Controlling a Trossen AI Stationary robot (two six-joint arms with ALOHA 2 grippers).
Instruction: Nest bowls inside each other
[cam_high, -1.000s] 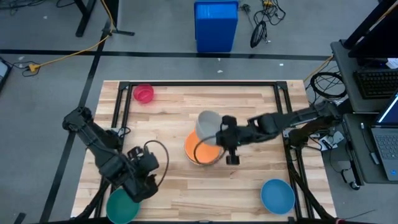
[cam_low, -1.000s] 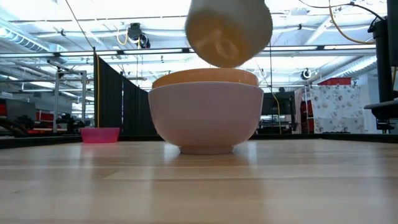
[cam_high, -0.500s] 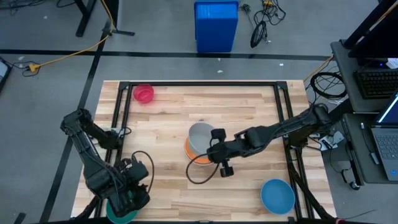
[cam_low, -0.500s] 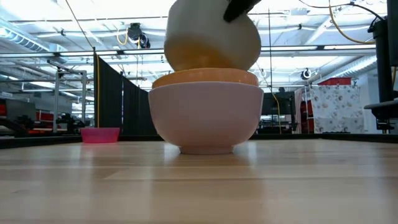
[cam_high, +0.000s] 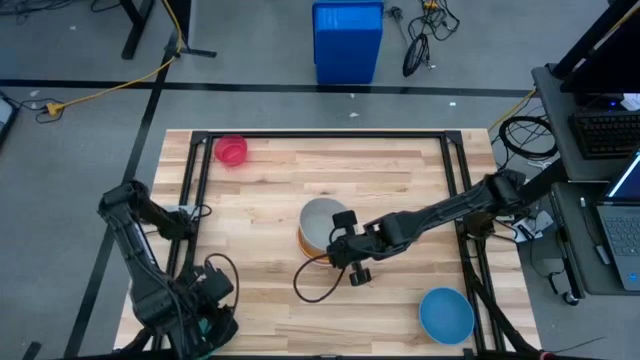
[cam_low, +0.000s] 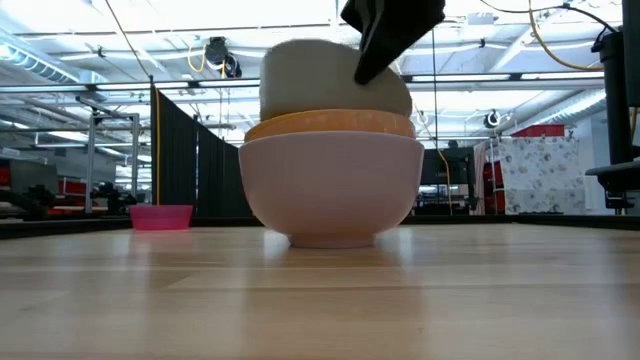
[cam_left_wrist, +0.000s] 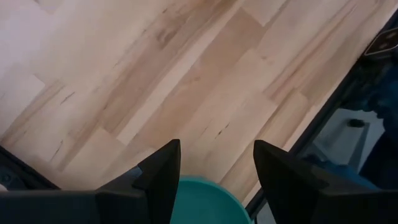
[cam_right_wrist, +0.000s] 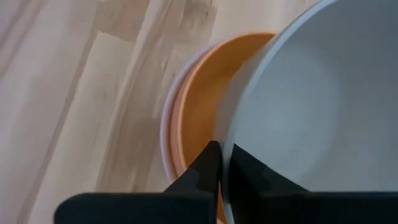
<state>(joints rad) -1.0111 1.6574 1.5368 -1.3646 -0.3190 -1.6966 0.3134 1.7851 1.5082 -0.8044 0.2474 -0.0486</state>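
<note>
Here we see a pale wooden table (cam_high: 400, 180) on grey floor, one blue bin (cam_high: 347, 42) beyond it. We count six bowls: magenta (cam_high: 231, 151) far left, blue (cam_high: 446, 314) near right, teal (cam_left_wrist: 202, 200) under the left gripper's (cam_left_wrist: 216, 167) half-open jaws. Mid-table, the right gripper (cam_right_wrist: 222, 163) pinches the grey bowl's (cam_high: 322, 218) rim, inside orange (cam_low: 330, 124) inside white (cam_low: 332, 187).

A robotics lab — open hall with ceiling light strips (cam_low: 120, 50), black curtain partitions (cam_low: 185, 165), floor cables (cam_high: 100, 92) — and a laptop desk (cam_high: 600, 150).
</note>
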